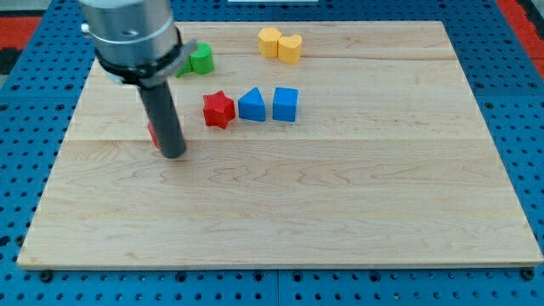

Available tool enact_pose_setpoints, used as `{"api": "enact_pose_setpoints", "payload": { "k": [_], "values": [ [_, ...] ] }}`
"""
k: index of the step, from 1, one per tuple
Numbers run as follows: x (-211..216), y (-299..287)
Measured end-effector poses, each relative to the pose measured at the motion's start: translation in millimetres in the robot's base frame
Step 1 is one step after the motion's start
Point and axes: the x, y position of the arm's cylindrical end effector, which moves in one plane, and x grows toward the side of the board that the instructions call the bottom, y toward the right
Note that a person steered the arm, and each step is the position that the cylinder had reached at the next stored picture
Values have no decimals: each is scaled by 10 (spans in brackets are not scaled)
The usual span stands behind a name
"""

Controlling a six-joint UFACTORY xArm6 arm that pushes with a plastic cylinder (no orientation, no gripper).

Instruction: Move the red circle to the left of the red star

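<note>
My tip [172,155] is the nearest thing to the view's bottom, resting on the wooden board [340,221] well to the view's left of the red star [218,110] and a little lower than it. There are no fingers to open or close here, only the straight dark rod, and it holds nothing. Just behind the rod, peeking out at its left edge, is a sliver of red that I take to be the red circle [151,133]; the rod covers most of it, so its shape cannot be made out and I cannot tell whether my tip is touching it. That sliver lies to the view's left of the red star, apart from it and slightly lower. The red star itself sits in a row: the blue triangle [252,105] is just beside it on the view's right, and the blue cube [286,104] follows just past that. Farther back, up and to the view's left of the red star, a green block [201,59] shows partly behind the arm's grey housing. Farthest, up and to the right of the red star near the board's top edge, a yellow hexagon-like block [269,41] and a yellow heart [291,48] touch each other.
</note>
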Motion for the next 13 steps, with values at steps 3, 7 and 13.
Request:
{"api": "enact_pose_setpoints", "payload": {
  "k": [3,7,13],
  "values": [
    [90,-552],
    [-168,-300],
    [-192,269]
  ]
}}
